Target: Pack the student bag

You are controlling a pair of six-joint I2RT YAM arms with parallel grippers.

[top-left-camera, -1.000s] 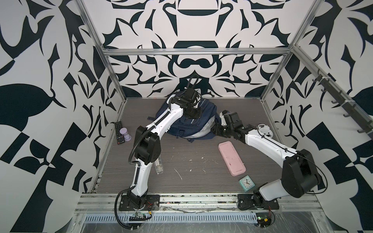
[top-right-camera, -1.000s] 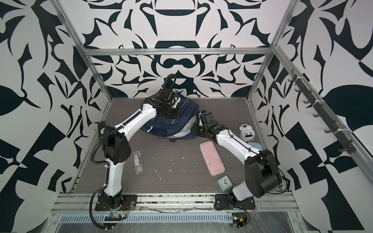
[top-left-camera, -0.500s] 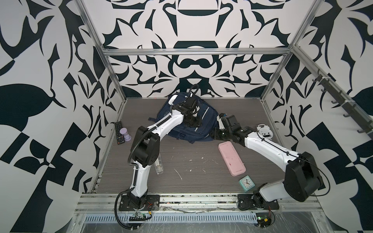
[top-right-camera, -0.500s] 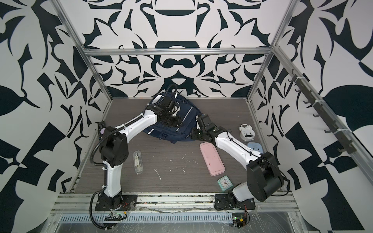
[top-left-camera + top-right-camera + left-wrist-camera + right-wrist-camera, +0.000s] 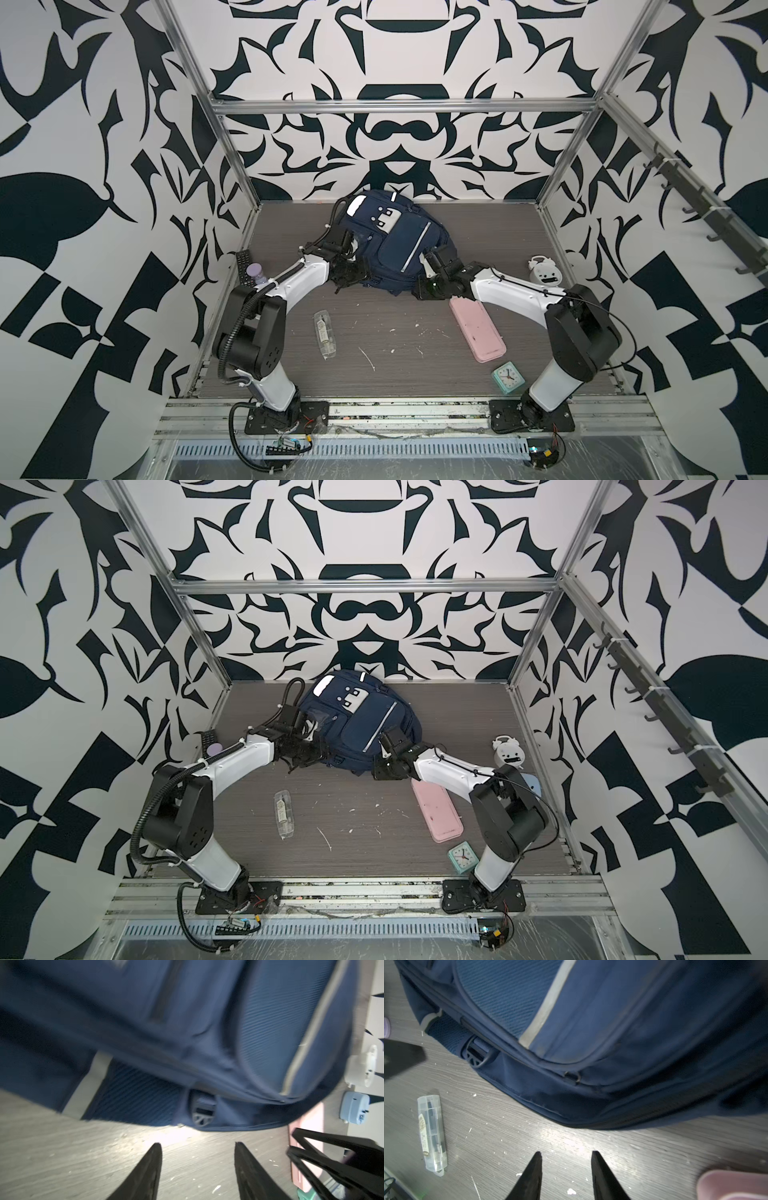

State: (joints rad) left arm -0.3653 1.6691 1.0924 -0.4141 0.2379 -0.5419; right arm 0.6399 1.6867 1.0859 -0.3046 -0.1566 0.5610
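- Surface: grey wood-grain table point(image 5: 415, 374), dotted with white flecks. The walls carry a black-and-white pattern, an aluminium frame point(image 5: 399, 107) runs round the cell, and a hook rail point(image 5: 698, 199) hangs on the right wall.
- The student bag point(image 5: 390, 241) lies front-up at far centre, its top toward the far wall.
- Left edge: remote control point(image 5: 242, 266) touching a lilac-lidded jar point(image 5: 254, 272).
- Near left of centre: clear plastic case point(image 5: 325, 340).
- Right side: pink case point(image 5: 478, 332), teal clock point(image 5: 508, 377) near it, white clock point(image 5: 544, 272) farther back.
- A pale blue item point(image 5: 530, 785) is mostly hidden behind the right arm; its kind cannot be told.
- The pink case's far end is covered by the right forearm.
- The left wrist view is motion-blurred; the bag's opening shows in no view.
- Left gripper point(image 5: 197, 1145): jaws spread, nothing between them, tips over bare table just off the bag's near edge, apart from it.
- Right gripper point(image 5: 565, 1153): jaws parted less widely, empty, tips over bare table just off the bag's near right corner, not touching it.
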